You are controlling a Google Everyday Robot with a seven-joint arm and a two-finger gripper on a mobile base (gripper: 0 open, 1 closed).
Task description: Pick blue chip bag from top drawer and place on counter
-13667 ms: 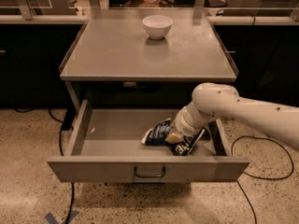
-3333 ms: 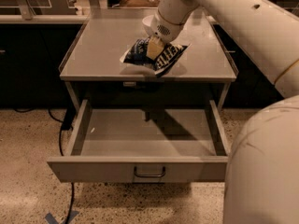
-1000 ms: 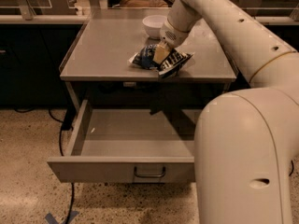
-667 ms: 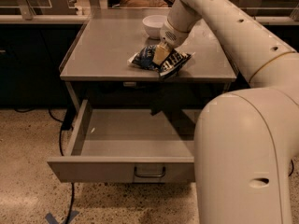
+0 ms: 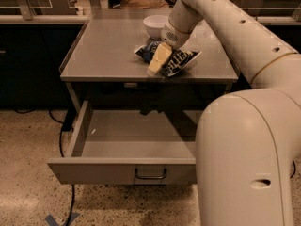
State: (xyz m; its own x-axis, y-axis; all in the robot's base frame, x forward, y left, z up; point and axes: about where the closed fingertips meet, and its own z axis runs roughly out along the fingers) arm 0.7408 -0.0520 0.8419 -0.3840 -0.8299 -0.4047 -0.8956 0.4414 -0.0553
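The blue chip bag (image 5: 181, 61) lies crumpled on the tabletop (image 5: 103, 55), toward its 5 o'clock side, with the white bowl (image 5: 155, 25) just beyond it at 11 o'clock. The gripper (image 5: 157, 62) sits right down on the bag's left half. It has let go of the foil. Below, at 6 o'clock, the top drawer (image 5: 131, 142) stands pulled out with no bag in it. To my eye this is the placing step, nearly done. The next move calls for a lift straight up, clear of the bowl.
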